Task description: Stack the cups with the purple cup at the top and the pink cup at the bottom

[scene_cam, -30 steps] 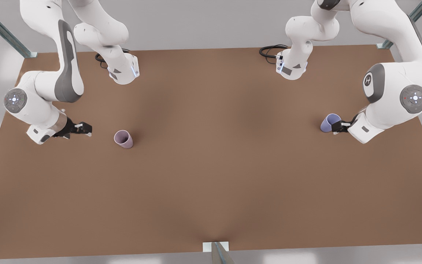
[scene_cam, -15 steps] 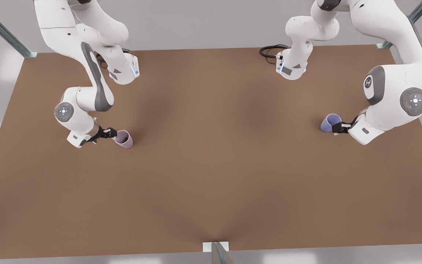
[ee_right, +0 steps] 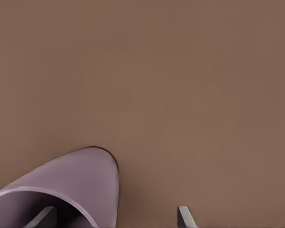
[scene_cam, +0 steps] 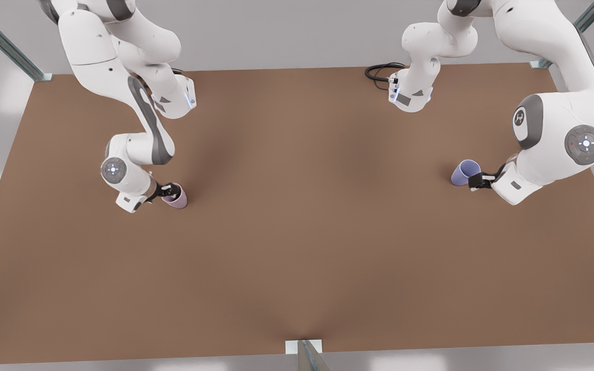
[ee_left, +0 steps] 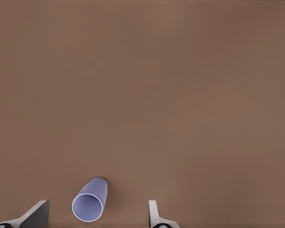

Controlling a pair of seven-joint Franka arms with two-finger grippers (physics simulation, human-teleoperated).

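Right gripper [scene_cam: 165, 192] straddles the pink cup's [scene_cam: 176, 196] rim on the front view's left, fingers spread, one inside. Left gripper [scene_cam: 475, 180], wide open, flanks the purple cup [scene_cam: 464, 172] near the table's [scene_cam: 297, 232] right edge. Bare middle between.

My two fingertips [ee_left: 35, 214] are spread wide apart above the brown table [ee_left: 180, 85]. Between them stands the purple cup [ee_left: 90, 200], closer to one finger than to the other, and it touches neither of them. I can see its open mouth and the darker blue-purple inside.
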